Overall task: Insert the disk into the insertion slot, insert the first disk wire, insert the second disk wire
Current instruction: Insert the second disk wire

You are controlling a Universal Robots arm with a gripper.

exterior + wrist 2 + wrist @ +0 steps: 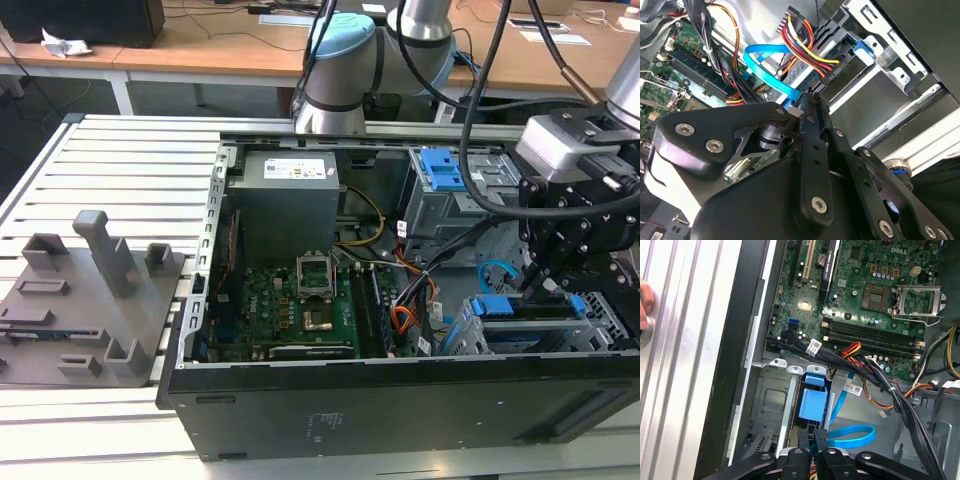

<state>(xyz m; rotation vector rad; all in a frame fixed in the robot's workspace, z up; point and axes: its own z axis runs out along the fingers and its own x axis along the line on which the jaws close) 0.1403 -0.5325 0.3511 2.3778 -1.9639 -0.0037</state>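
disk (813,402) seated in insertion slot (771,405); gripper (812,100) fingers pinched narrow at second disk wire (771,67) plug; wire-insertion step; requires straight alignment.

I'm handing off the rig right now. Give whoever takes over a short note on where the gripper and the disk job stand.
Gripper: down inside the open PC case, at the drive cage on the exterior view's right, fingers closed together at the back of the disk.
Disk: sits in the insertion slot, blue carrier showing.
First disk wire: its dark plug lies against the drive's rear edge; whether it is fully seated cannot be told.
Second disk wire: light blue loop right by the fingertips; its plug end is hidden behind them.
Done: disk in. Left: confirm the first plug, seat the blue cable.
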